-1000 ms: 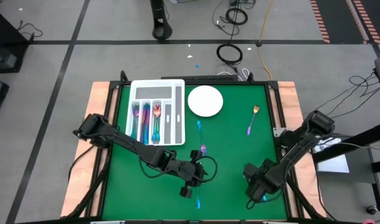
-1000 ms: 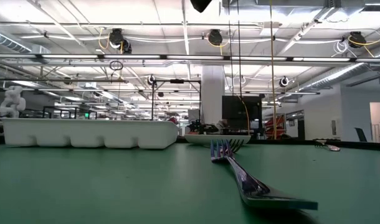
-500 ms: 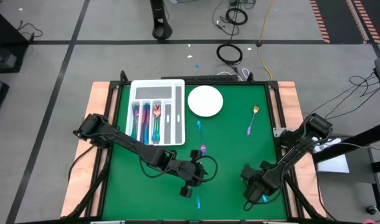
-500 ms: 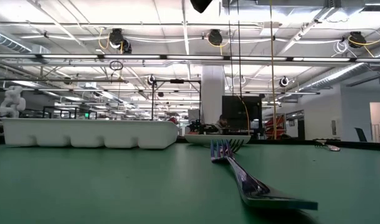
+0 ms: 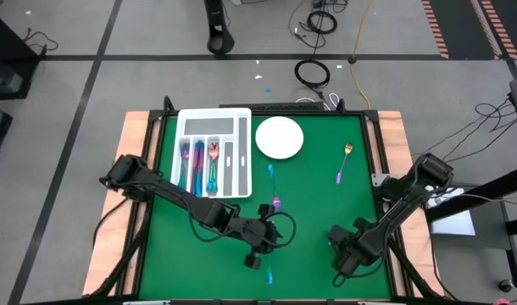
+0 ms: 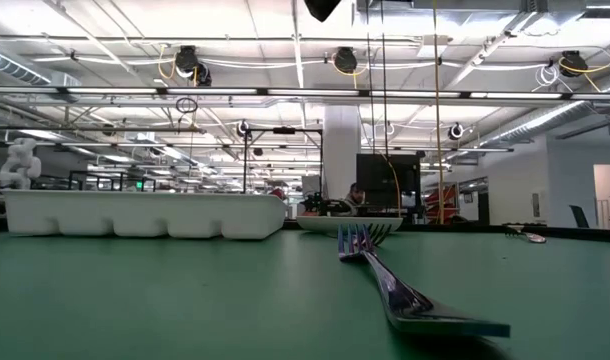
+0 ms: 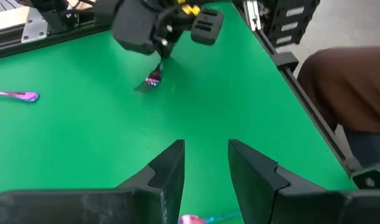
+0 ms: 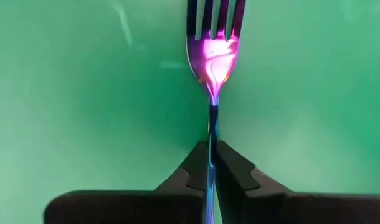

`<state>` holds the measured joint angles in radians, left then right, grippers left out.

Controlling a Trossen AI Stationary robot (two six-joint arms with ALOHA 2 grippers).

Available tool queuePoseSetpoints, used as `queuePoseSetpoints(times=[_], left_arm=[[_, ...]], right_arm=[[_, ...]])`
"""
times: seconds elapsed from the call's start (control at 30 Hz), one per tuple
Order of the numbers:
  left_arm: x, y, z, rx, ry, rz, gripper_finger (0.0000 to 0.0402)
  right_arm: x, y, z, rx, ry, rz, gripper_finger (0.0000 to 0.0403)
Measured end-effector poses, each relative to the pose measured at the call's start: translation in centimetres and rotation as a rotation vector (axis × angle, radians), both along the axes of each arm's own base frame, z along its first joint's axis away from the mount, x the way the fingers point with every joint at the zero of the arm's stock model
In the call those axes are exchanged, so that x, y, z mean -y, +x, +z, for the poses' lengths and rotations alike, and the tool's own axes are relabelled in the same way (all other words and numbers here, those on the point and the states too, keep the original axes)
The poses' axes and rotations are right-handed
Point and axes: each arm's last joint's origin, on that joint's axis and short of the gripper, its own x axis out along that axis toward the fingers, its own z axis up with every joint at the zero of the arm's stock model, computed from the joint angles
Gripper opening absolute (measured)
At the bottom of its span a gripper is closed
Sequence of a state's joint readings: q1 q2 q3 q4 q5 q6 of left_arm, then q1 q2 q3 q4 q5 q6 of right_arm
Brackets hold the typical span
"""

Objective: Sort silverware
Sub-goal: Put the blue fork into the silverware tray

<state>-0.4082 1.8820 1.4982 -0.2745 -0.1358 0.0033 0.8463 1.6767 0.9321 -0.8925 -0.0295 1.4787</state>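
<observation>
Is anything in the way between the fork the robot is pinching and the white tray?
Yes. The right gripper is shut on the fork at the table's near right. The left gripper and its arm lie between it and the tray at the far left.

From table height you look along a fork (image 6: 390, 285) lying on the green table (image 6: 165, 300), handle end nearest you at about five o'clock, tines pointing away toward the white plate (image 6: 350, 224). The white tray (image 6: 143, 214) stands at nine o'clock. At three o'clock, far off, another small utensil (image 6: 525, 234) lies flat.
</observation>
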Motion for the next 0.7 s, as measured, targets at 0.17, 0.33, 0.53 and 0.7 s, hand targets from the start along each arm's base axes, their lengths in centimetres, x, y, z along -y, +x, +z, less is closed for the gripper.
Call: queuePoseSetpoints(times=[0.17, 0.33, 0.53, 0.7], left_arm=[[-0.9, -0.5, 0.7, -0.030, 0.015, 0.008, 0.0125], [-2.8, -1.5, 2.4, -0.032, 0.016, 0.048, 0.0125], [-6.4, -4.1, 2.6, 0.017, -0.050, 0.196, 0.0125], [-8.1, -6.2, 0.6, 0.169, -0.259, 0.329, 0.0125]], right_arm=[[0.3, -0.1, 1.0, 0.078, -0.018, 0.009, 0.0002], [0.5, -0.4, 2.4, 0.211, -0.055, 0.031, 0.0001], [0.6, -0.7, 3.8, 0.406, -0.146, 0.057, 0.0001], [1.2, -0.4, 5.0, 0.559, -0.232, 0.071, 0.0000]])
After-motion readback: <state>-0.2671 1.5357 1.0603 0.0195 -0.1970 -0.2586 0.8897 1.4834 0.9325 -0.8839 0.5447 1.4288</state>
